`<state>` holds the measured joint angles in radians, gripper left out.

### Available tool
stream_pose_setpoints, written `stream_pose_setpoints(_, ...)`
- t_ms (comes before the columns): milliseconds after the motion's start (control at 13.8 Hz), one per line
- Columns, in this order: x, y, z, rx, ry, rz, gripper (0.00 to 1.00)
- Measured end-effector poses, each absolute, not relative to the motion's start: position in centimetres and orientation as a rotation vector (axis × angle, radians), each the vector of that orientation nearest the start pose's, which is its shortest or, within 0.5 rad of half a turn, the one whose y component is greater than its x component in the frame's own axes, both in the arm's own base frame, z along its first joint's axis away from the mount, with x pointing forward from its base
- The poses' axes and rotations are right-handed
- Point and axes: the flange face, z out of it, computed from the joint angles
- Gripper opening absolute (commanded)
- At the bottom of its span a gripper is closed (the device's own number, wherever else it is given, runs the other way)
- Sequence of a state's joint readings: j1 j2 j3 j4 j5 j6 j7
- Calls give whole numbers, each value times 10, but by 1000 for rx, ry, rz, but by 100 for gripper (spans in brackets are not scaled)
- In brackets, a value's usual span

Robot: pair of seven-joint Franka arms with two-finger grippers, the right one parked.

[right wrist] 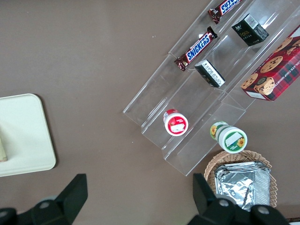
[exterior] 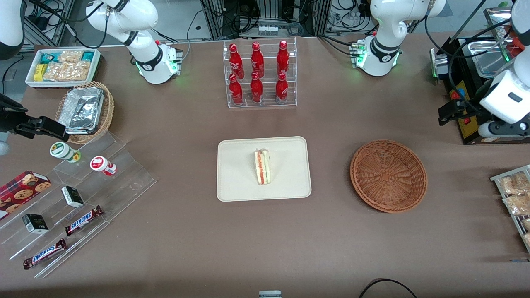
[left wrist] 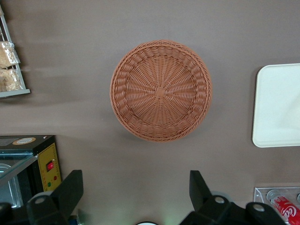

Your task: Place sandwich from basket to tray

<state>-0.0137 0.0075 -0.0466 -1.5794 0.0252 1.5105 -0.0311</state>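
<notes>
Sandwich [exterior: 262,167] lies on the tray [exterior: 236,182], near the tray's middle, cut edge with red and green layers facing up. Tray sits flat at the centre of the tabletop [exterior: 265,248].

Basket [exterior: 388,176] sits on the tabletop beside the tray, toward my working arm's end, well apart from it. Nothing inside; the bare weave shows from rim to centre in my wrist view [left wrist: 161,90].

My end effector [left wrist: 136,197] hangs high above the tabletop, clear of the basket, toward the edge of the tabletop where the arm bases stand. Fingers [left wrist: 70,190] are spread wide and released; nothing between them. In the front view my arm's casing shows at the working end of the tabletop; I can make out the black fingers there.

Tray edge [left wrist: 281,105] also shows in my wrist view, beside the basket, not touching it.

Other things noted:
- Clear rack of red bottles [exterior: 258,74] stands farther from the front camera than the tray, toward the base edge of the tabletop.
- Clear stepped stand [exterior: 83,198] near the parked arm's end carries candy bars [exterior: 83,219], small dark boxes and two small cups.
- Tan wicker basket with foil containers [exterior: 83,109] and a white box of snacks [exterior: 64,66] sit at that same end, nearer the bases.
- Black appliance [exterior: 468,99] at my working end.
</notes>
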Motion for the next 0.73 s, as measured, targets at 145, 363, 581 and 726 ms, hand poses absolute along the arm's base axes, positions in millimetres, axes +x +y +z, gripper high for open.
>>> stream_pose_setpoints(145, 545, -26, 614, -3112, 77, 114, 100)
stream_pose_setpoints(363, 540, -22, 620, -3112, 81, 105, 100)
stream_pose_setpoints(581, 536, -21, 626, -3113, 77, 95, 100)
stream_pose_setpoints(726, 536, -16, 628, -3114, 65, 90, 99)
